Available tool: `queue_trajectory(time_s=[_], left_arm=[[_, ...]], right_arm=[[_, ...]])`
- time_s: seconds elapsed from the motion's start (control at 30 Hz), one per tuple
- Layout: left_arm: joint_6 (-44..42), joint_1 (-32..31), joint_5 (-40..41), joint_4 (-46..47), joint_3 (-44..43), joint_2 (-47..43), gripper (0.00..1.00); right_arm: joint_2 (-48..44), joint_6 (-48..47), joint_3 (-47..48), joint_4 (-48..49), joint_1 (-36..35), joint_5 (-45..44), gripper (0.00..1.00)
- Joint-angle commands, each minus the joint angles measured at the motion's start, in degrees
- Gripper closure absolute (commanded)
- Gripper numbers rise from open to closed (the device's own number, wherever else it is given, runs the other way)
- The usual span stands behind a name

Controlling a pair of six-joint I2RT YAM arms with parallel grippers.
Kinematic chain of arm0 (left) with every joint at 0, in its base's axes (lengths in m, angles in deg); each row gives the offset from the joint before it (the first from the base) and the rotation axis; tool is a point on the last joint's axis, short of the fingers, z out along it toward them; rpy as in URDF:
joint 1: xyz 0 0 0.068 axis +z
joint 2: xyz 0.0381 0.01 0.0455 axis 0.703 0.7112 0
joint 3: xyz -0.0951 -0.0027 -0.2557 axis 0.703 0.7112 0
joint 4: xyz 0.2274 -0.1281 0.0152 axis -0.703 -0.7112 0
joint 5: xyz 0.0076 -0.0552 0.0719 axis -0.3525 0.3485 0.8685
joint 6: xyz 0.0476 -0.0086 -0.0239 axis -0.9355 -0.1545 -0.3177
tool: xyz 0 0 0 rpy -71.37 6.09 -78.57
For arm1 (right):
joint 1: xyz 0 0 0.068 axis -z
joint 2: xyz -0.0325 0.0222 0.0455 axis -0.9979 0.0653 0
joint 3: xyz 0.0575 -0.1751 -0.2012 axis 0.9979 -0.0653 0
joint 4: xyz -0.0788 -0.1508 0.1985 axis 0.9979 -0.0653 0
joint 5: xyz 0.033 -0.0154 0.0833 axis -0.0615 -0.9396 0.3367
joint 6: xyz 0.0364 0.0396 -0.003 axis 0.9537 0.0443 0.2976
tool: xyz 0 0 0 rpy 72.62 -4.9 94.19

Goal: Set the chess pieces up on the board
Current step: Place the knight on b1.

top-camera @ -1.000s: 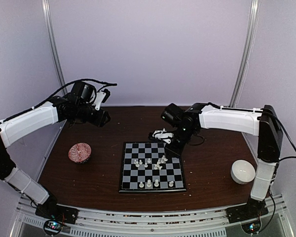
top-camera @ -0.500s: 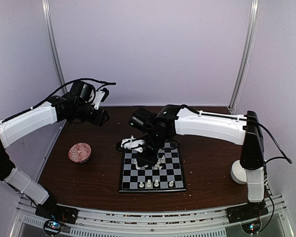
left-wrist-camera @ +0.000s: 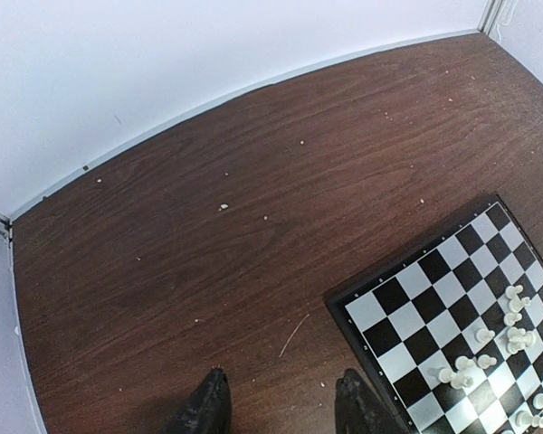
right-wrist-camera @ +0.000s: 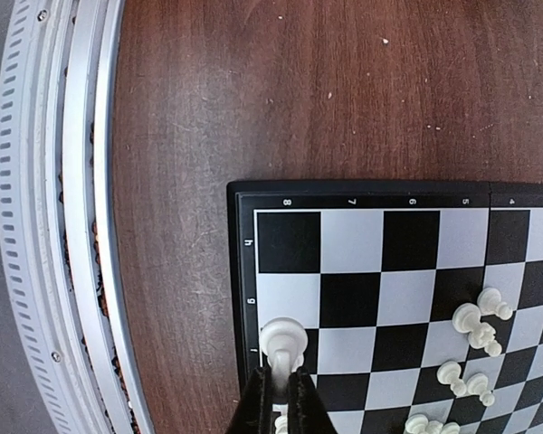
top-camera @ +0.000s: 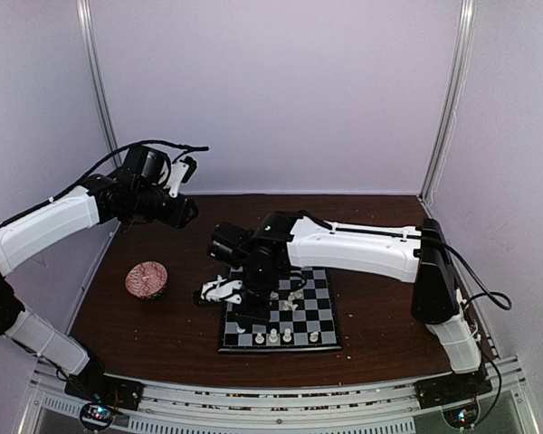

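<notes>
1. The right arm [top-camera: 362,249] has just swung across the board [top-camera: 324,318], from its far right corner to its left edge, toward the near corner.
2. The right hand [top-camera: 219,292] has its fingers pinched together on one white piece [right-wrist-camera: 282,340]. In the wrist view the piece sits over an outermost square just inside the board's left rim. I cannot tell whether it touches the square or hangs just above it.
3. This looks like the end of a carry. The likely next step is a set-down on that edge square, and the piece is not yet released.
4. The other pieces [top-camera: 288,300] are a loose bunch mid-board, and some look tipped over. A few stand in the board's near row. Most of the set-up looks still to do.
5. The left hand [left-wrist-camera: 281,411] has not moved. Its fingers are apart with nothing between them, up over the counter [left-wrist-camera: 208,226] beyond the board's far left corner.
6. The red bowl [top-camera: 147,278] is on the counter left of the board, well apart from it. Its inside is patterned, and I cannot tell if anything is in it.
7. The white bowl was right of the board a second ago. It is now hidden behind the right arm, and its contents are not seen.
</notes>
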Motion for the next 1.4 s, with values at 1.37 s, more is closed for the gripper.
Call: queue_trajectory(time_s=[1.37], left_arm=[[-0.3, 0.86, -0.43, 0.6, -1.51, -1.69, 0.6]], right_arm=[[8.34, -1.15, 4.29, -3.28, -0.48, -1.19, 0.99]])
